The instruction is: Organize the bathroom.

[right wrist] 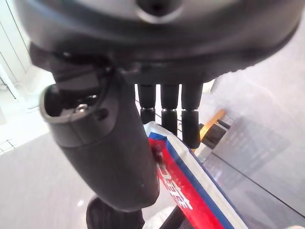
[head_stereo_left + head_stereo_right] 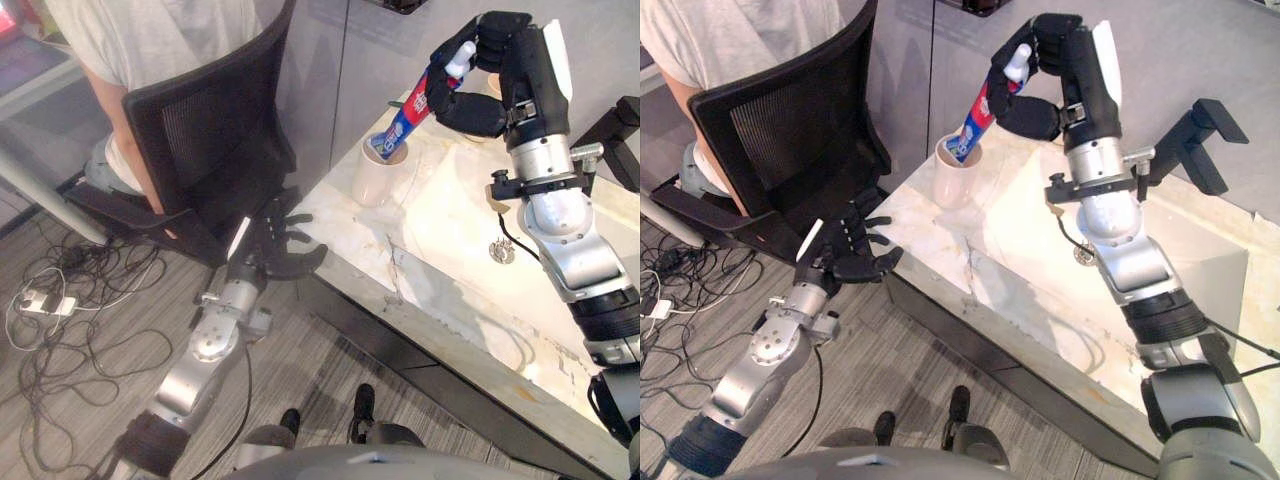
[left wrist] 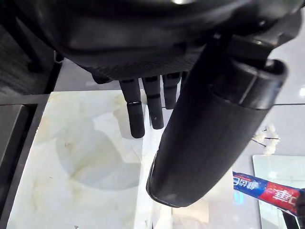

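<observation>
Toothpaste count: one tube (image 2: 412, 110), red-and-blue with a white cap, pinched in the right hand (image 2: 495, 75) at about 1 o'clock, its bottom end tilted into a cream cup (image 2: 378, 170) on the marble counter (image 2: 470, 250). Left hand (image 2: 280, 245) hangs loose with fingers spread, holding nothing, by the counter's corner at 9 o'clock. One black mesh chair (image 2: 205, 140) with one person (image 2: 140, 40) in it at 11.
</observation>
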You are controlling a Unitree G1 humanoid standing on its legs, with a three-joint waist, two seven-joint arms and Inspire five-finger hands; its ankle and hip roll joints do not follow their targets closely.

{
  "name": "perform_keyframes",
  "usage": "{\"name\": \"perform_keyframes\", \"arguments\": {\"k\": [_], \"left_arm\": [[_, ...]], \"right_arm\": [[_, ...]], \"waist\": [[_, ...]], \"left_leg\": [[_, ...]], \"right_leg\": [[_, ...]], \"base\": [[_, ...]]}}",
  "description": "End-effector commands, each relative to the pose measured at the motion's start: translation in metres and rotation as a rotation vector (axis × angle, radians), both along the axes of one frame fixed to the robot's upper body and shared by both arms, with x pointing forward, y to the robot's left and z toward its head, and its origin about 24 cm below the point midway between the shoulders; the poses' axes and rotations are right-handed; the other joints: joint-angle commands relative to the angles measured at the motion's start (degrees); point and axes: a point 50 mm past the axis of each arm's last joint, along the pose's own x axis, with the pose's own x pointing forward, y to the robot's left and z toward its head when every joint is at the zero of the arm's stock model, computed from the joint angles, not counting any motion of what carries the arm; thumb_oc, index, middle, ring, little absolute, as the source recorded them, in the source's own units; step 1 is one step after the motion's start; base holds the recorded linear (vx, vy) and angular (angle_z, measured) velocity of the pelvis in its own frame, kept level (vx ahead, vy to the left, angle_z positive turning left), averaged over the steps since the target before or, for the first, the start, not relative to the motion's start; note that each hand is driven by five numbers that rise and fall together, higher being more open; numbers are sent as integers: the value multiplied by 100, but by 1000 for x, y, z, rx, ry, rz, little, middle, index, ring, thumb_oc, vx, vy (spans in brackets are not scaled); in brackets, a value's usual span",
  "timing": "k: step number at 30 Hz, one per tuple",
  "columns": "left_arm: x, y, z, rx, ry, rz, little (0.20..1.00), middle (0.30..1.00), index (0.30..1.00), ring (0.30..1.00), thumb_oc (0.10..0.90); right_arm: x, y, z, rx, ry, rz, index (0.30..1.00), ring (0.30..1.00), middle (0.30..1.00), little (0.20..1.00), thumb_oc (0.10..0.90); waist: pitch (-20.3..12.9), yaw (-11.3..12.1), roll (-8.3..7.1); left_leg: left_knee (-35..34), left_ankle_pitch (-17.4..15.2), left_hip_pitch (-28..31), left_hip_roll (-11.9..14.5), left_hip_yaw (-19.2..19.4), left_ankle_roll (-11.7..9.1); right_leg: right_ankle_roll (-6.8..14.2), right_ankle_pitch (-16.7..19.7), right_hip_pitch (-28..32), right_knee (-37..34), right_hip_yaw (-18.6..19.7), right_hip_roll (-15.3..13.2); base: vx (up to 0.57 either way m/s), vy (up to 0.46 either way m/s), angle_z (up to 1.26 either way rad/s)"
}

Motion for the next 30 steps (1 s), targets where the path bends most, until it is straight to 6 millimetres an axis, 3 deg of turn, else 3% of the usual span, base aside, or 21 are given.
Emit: {"name": "perform_keyframes", "arguments": {"k": [1,6,7,8,9,16,30], "left_arm": [[-7,1,1,1,-17,-5,900,900,900,900,800],[-8,3,-2,4,-9,7,900,900,900,900,800],[-8,3,-2,4,-9,7,900,900,900,900,800],[-8,4,-2,6,-9,9,900,900,900,900,800],[-8,5,-2,7,-8,12,900,900,900,900,800],[-6,5,-3,14,-6,31,900,900,900,900,800],[2,11,-4,74,-31,167,900,900,900,900,800]], "right_arm": [[-18,15,56,81,-253,118,300,300,300,300,400],[-11,17,41,52,-149,134,300,300,300,300,400],[-10,17,40,50,-142,135,356,356,356,356,438],[-9,16,37,52,-124,135,599,599,599,599,599],[-7,16,33,53,-89,130,900,900,900,900,800],[6,1,13,108,51,14,900,900,900,900,800],[6,-20,14,299,45,-109,900,900,900,900,800]], "waist": [[-552,82,-268],[-519,88,-281],[-516,89,-281],[-509,92,-282],[-503,90,-281],[-457,37,-281],[-425,-122,-277]], "left_leg": [[448,-528,-105,-383,685,210],[479,-511,-151,-389,704,209],[480,-510,-152,-388,707,209],[489,-508,-157,-387,710,212],[496,-507,-162,-386,715,213],[489,-492,-177,-384,762,225],[493,-513,-165,-451,826,285]], "right_leg": [[435,-508,296,-38,-19,96],[418,-536,332,-38,-29,105],[417,-537,333,-37,-31,105],[414,-541,344,-38,-31,106],[414,-545,352,-38,-25,107],[401,-559,378,-37,15,126],[422,-492,305,-19,197,134]], "base": [[33,-11,0],[0,0,0],[0,0,0],[0,0,0],[0,0,0],[0,0,0],[-61,33,-7]]}}
